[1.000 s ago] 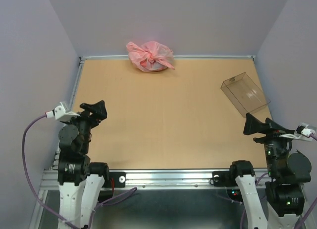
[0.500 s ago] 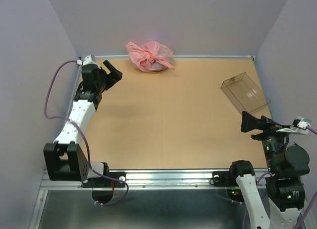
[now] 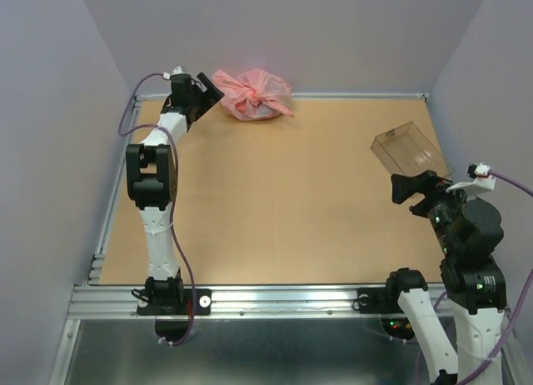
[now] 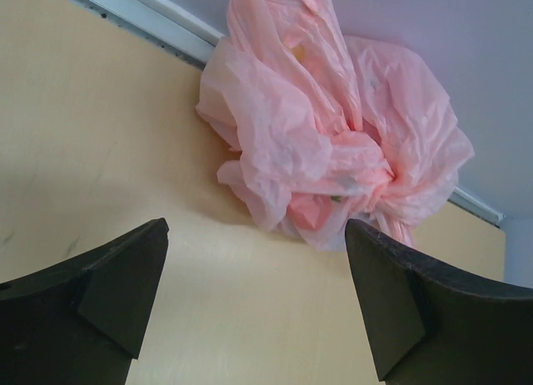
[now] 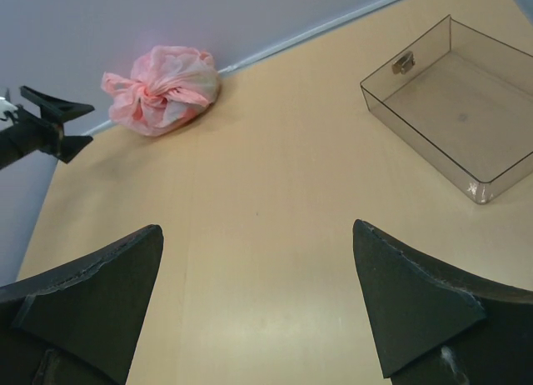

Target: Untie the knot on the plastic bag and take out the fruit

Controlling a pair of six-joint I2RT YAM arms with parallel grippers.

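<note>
Top view: crinkly pink plastic bag (image 3: pixel 252 93), tied, at the surface's (image 3: pixel 275 193) far edge; left hand (image 3: pixel 210 90) just beside it, fingers apart.
Left wrist: knot (image 4: pixel 379 172) bunched, translucent; contents unclear.
Right wrist: right hand (image 5: pixel 258 235) spread; clear rigid box (image 5: pixel 450 102) well right of the bag.

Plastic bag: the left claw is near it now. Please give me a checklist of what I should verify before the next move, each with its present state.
1. Left claw open and empty: ok, jaws wide apart.
2. Left claw aimed at the plastic bag: ok, the bag lies just ahead.
3. Knot in sight: ok, tied, toward the right finger's side.
4. Fruit inside the bag: cannot tell, the plastic hides it.
5. Right claw open and free: ok, far from the bag, near the clear box.
6. Room behind the bag: not ok, it sits against the back rail.
</note>
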